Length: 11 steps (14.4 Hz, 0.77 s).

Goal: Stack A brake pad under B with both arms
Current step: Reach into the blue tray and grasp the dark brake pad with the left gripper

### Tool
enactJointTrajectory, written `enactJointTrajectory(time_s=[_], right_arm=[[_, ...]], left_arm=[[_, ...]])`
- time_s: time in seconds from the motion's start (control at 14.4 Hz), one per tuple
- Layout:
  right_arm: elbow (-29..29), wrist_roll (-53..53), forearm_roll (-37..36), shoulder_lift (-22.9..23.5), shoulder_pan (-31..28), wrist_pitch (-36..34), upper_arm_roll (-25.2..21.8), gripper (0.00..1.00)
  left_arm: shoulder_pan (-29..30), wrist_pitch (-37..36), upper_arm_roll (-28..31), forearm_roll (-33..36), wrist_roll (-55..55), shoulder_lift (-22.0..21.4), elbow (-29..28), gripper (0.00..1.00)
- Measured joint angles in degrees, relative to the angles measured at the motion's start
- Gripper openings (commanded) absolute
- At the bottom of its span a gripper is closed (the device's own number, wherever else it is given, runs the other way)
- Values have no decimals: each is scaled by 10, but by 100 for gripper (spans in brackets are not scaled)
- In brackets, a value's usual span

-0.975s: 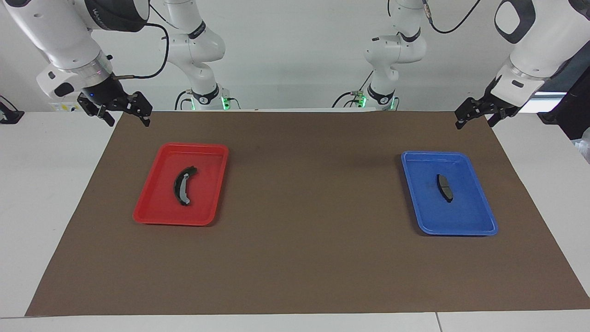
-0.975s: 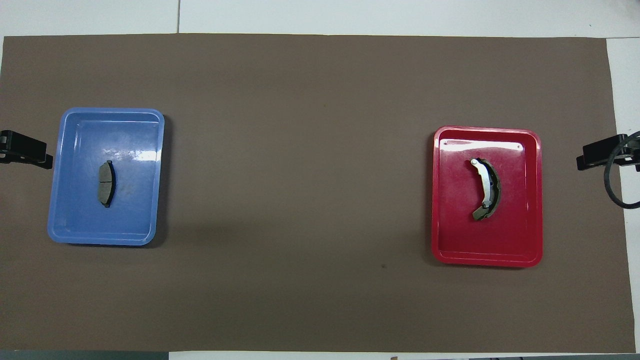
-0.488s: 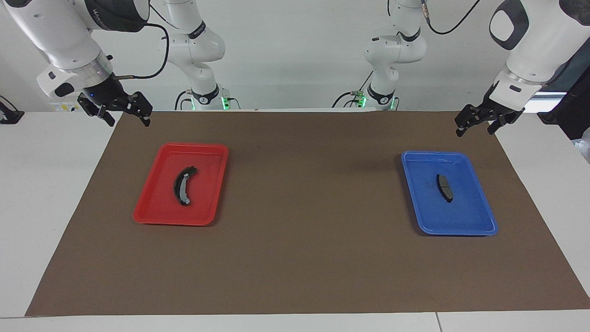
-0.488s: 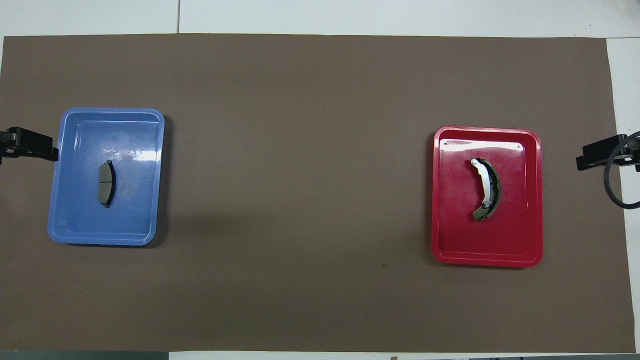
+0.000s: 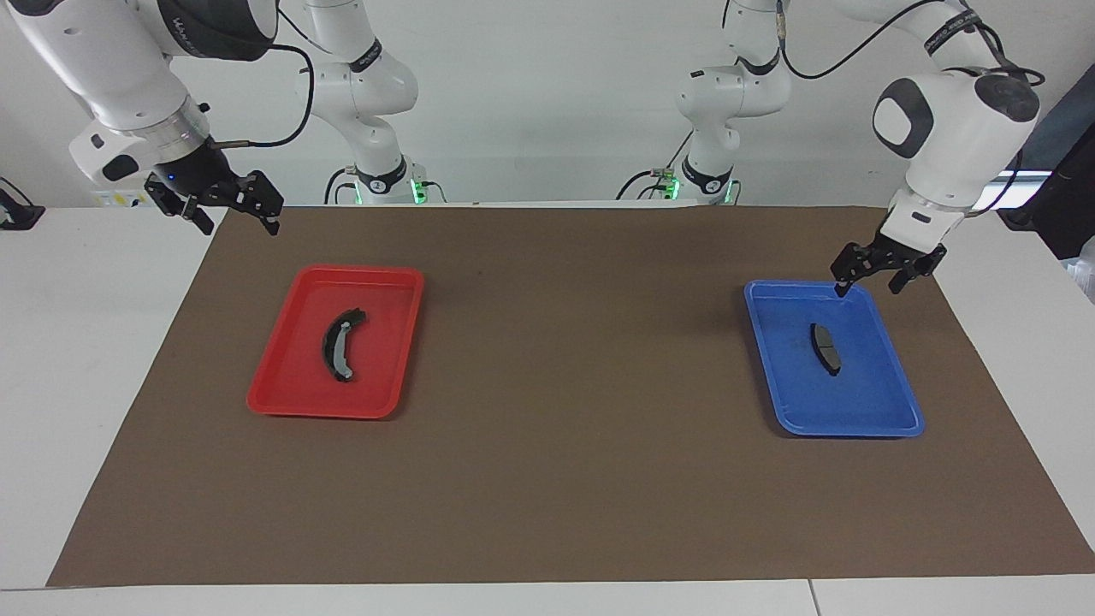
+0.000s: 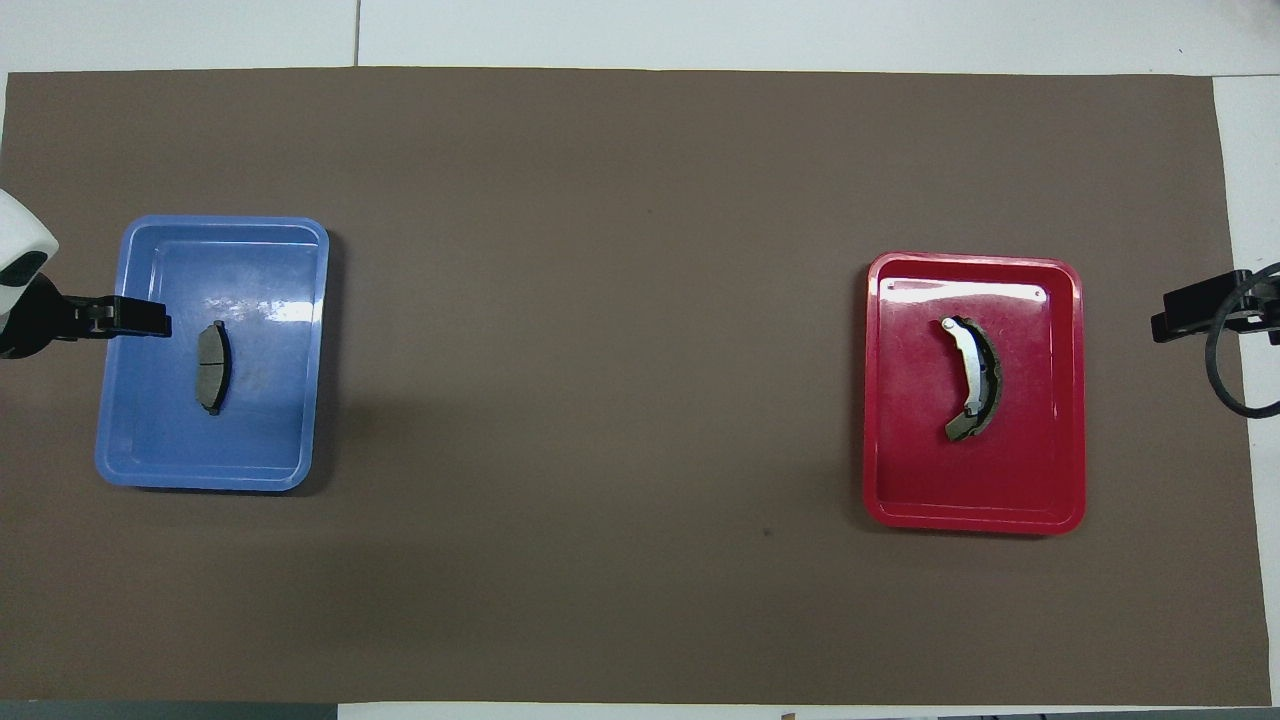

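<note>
The A brake pad (image 5: 825, 348), short and dark grey, lies flat in a blue tray (image 5: 864, 411). It also shows in the overhead view (image 6: 212, 367), in the same blue tray (image 6: 250, 440). B (image 5: 340, 344), the long curved black piece with a light-grey face, lies in a red tray (image 5: 299, 385); the overhead view shows B (image 6: 972, 378) too. My left gripper (image 5: 867, 287) is open and empty, raised over the blue tray's rim, apart from A; overhead it (image 6: 150, 320) sits beside A. My right gripper (image 5: 239, 224) is open and empty, waiting over the mat's corner near the red tray.
A brown mat (image 5: 565, 411) covers the table between the two trays. The red tray (image 6: 1030, 480) is toward the right arm's end, the blue tray toward the left arm's end. My right gripper (image 6: 1170, 320) shows at the mat's edge overhead.
My left gripper has come down and in from the mat's corner to over the blue tray's rim. The right arm, both trays and both pads have not moved.
</note>
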Motion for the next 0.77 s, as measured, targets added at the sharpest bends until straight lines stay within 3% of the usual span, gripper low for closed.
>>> enactJointTrajectory(time_s=[0.56,0.77], right_arm=[[-5,0,0,-2,0,0,0,100],[-5,0,0,-2,0,0,0,100]], left_arm=[[9,177,0,0,23,97,-84,93],[16,201,1,0,27,124,-94,90]])
